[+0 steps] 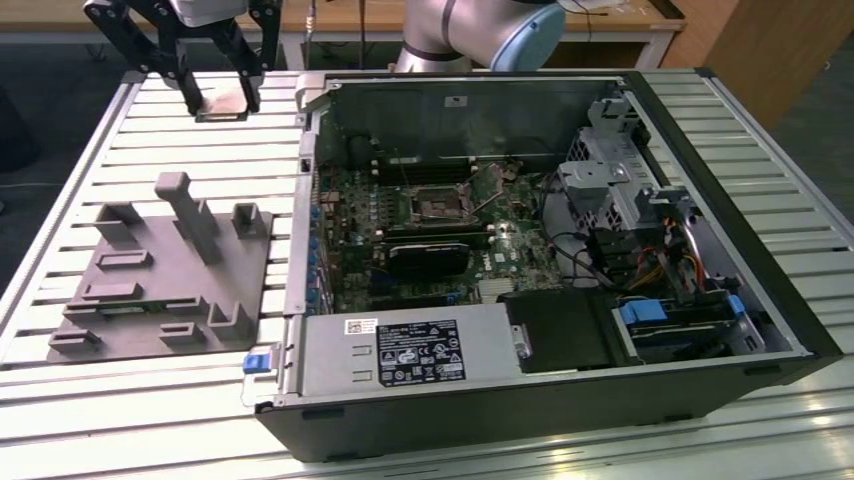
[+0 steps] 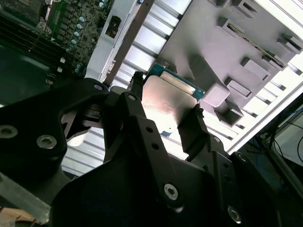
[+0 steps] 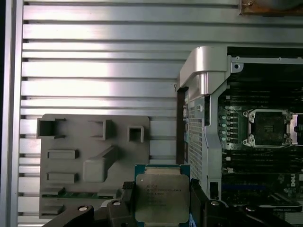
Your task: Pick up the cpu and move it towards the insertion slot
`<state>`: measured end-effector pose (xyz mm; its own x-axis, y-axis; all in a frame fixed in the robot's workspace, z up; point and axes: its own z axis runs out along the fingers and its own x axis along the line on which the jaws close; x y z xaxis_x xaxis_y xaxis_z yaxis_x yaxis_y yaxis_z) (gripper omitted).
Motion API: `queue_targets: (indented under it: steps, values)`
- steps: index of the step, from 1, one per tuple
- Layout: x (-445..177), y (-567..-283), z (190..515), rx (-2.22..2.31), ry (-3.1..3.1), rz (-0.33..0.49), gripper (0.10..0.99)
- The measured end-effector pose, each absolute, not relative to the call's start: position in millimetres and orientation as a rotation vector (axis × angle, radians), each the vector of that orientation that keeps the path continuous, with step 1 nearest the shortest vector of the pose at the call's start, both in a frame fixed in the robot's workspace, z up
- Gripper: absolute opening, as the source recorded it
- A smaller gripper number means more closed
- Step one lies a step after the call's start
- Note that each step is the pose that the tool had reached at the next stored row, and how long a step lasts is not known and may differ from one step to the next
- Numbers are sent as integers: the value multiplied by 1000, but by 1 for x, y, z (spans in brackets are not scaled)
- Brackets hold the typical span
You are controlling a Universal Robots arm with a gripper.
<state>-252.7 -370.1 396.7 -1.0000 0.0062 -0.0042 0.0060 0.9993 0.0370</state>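
While clamped around the cpu (image 3: 162,198), the end effector (image 3: 162,210) holds it flat, metal face up.

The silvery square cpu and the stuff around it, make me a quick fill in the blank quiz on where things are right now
1. The black gripper is shut on the silvery square ____.
2. In the first wrist view, the held chip hangs in front of the grey plastic ____ with upright posts.
3. The square silver-framed insertion slot sits on the green ____ inside the open computer case.

Missing words: cpu; fixture; circuit board.
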Motion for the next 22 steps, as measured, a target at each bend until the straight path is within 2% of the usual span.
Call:
queue_targets:
  steps: [22]
  values:
    - [-242, -366, 397, 10, 3137, 58, 545]
